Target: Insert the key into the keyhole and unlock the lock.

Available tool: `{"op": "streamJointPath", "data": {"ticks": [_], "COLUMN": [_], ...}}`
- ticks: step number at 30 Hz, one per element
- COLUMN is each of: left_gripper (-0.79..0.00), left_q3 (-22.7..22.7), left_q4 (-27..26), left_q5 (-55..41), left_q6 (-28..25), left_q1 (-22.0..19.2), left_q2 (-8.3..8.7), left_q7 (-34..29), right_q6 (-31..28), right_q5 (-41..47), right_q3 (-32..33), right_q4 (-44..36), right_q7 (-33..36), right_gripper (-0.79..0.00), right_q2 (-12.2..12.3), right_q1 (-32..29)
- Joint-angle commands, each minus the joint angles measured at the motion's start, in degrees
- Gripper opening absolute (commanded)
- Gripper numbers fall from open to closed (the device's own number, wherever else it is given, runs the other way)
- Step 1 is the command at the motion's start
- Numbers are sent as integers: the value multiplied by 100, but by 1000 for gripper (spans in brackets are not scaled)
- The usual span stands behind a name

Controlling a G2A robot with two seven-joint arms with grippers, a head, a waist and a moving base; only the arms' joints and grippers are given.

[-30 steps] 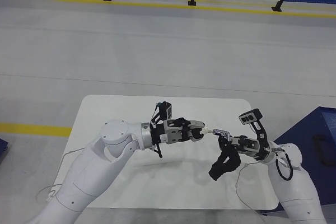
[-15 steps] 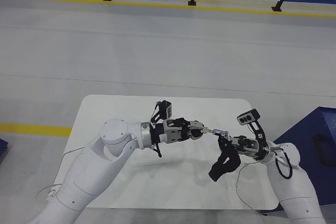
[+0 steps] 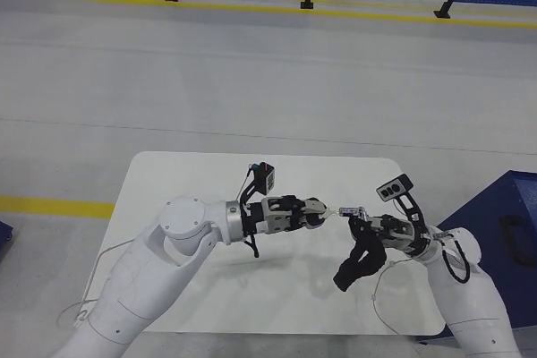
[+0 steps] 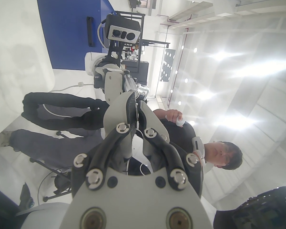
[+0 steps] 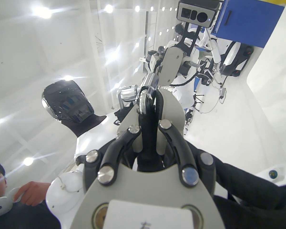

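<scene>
Top view puts both arms over the white rounded table (image 3: 188,179), tools nose to nose and raised off its surface. My left gripper (image 3: 320,213) has its fingers pressed together on the small silver metal key (image 5: 150,80), which sticks out past the fingertips toward the other arm. In the left wrist view the same tool (image 4: 133,98) shows almost no gap between its pads, and the chrome metal padlock (image 4: 142,89) sits just ahead of the tips. My right gripper (image 3: 362,221) is clamped on a black fabric strap (image 3: 353,259) that runs up between its fingers and hangs in a loose fold beneath the tool. In the right wrist view the padlock (image 5: 126,94) rests at that tool's fingertips (image 5: 149,96), its shackle to one side, and the key's free end meets the lock body there. From above, the padlock (image 3: 347,212) lies directly between the two sets of fingertips, touching or nearly touching both. I cannot tell whether the blade is seated in the keyhole or only laid against the face.
</scene>
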Motion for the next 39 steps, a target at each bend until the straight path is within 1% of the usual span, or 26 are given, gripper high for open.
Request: {"op": "streamJointPath", "data": {"ticks": [1,7,13,23,28,34,39], "left_gripper": [-785,-785,-785,-785,-785,-785,-785], "left_q3": [-8,-16,13,29,51,94,53], "left_q4": [-18,-59,-92,-154,-185,-267,-287], "left_q5": [125,286,540,1088,1257,1507,1632], "left_q6": [-106,-334,-463,-935,-1161,-1574,-1705], "left_q1": [6,34,53,62,81,103,124], "left_q2": [4,3,1,5,3,11,10], "left_q7": [-46,-191,-238,-322,-450,-758,-685], "right_q6": [222,808,1108,1771,1974,2269,2294], "right_q5": [8,121,301,657,790,1038,1089], "right_q3": [2,-107,-211,-425,-503,-638,-729], "right_q4": [41,30,35,83,96,95,80], "right_q7": [103,181,181,181,181,181,181], "right_gripper": [-785,-785,-785,-785,-785,-785,-785], "right_q2": [15,56,95,176,229,285,336], "right_q1": [13,7,9,3,2,12,11]}}
